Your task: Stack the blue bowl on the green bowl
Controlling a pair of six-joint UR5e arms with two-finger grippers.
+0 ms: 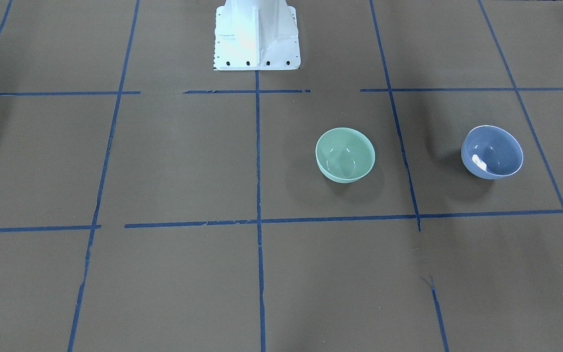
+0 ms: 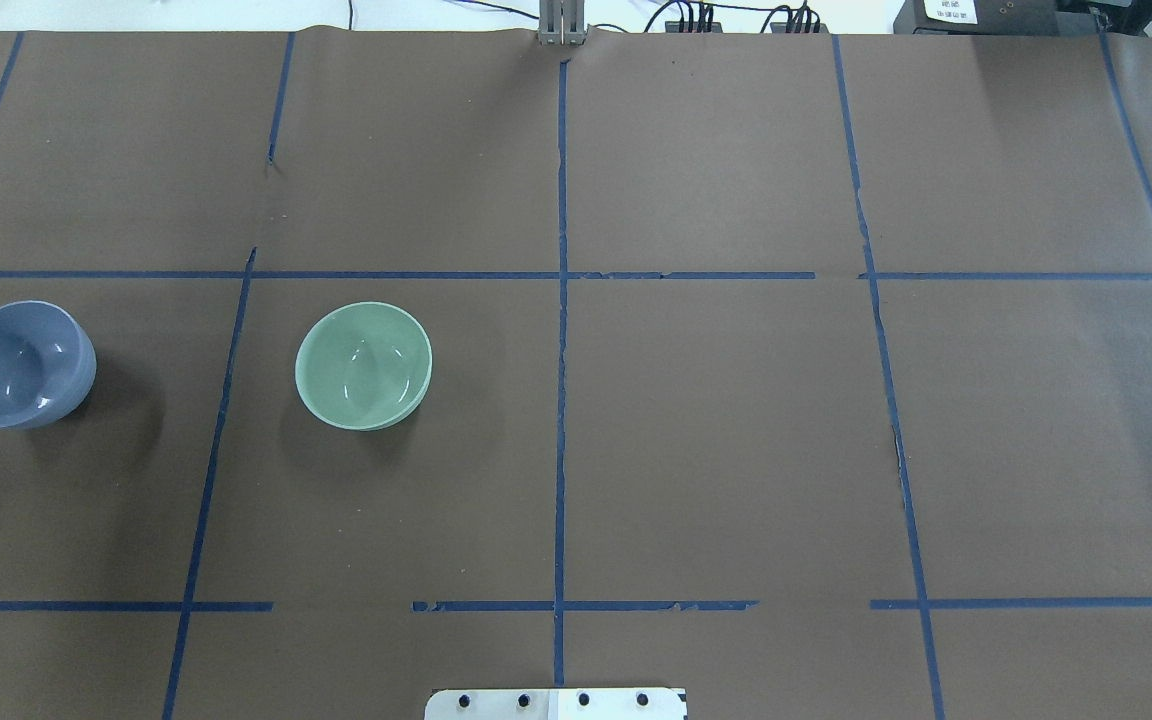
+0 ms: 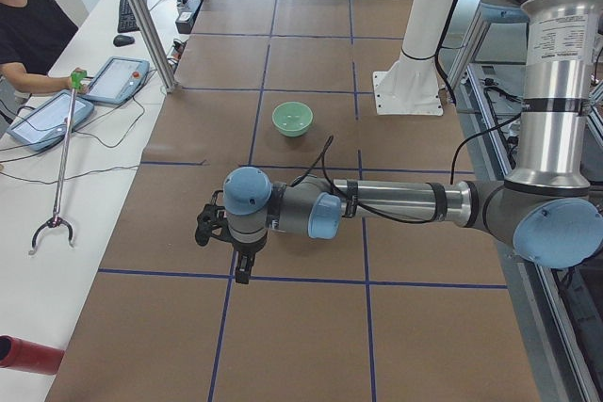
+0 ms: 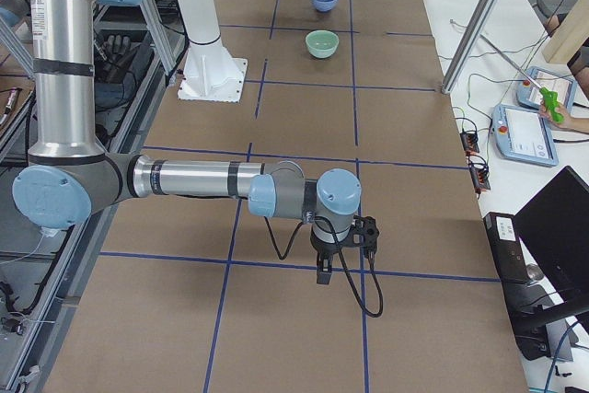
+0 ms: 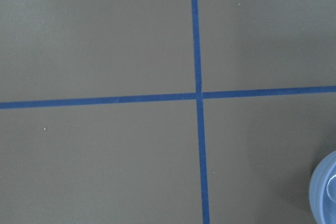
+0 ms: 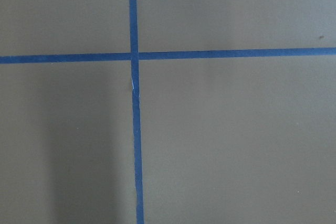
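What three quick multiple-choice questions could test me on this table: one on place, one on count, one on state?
1. Seen from overhead, the blue bowl lies where from the green bowl? A left; B right; C inside it.
2. How many bowls are on the table? A one; B two; C three.
3. The bowls are: A stacked; B upside down; C open side up, apart.
Answers: 1 A, it sits nearer that view's left edge. 2 B, only those two show. 3 C, a gap parts them and both insides show.

Brown table (image 2: 736,450), blue tape grid (image 2: 561,400), perhaps a teach pendant (image 3: 42,120)
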